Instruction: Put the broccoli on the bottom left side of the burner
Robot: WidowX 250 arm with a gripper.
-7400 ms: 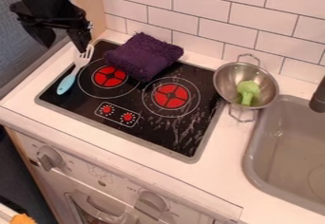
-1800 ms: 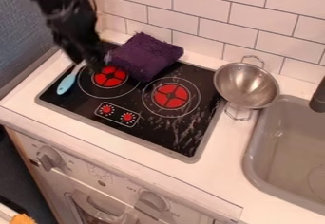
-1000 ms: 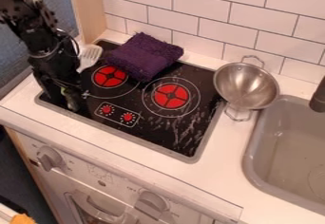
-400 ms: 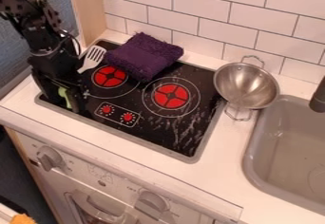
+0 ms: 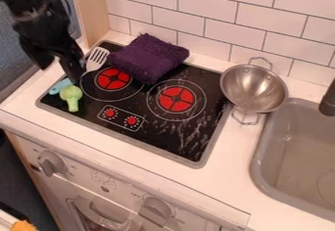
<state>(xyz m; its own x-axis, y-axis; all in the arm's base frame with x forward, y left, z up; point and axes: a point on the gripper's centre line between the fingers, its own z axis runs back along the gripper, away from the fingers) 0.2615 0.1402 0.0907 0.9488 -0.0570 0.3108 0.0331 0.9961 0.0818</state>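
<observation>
Black stovetop (image 5: pixel 154 136) bears the broccoli (image 5: pixel 70 96) near its left corner, stem frontward, just below the spread, empty end effector (image 5: pixel 60 69).

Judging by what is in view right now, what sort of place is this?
Probably a toy kitchen: a two-burner cooktop, a grey sink and a white tiled wall.

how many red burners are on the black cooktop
2: the left burner, by the purple cloth, and the right burner, nearer the metal bowl.
</observation>
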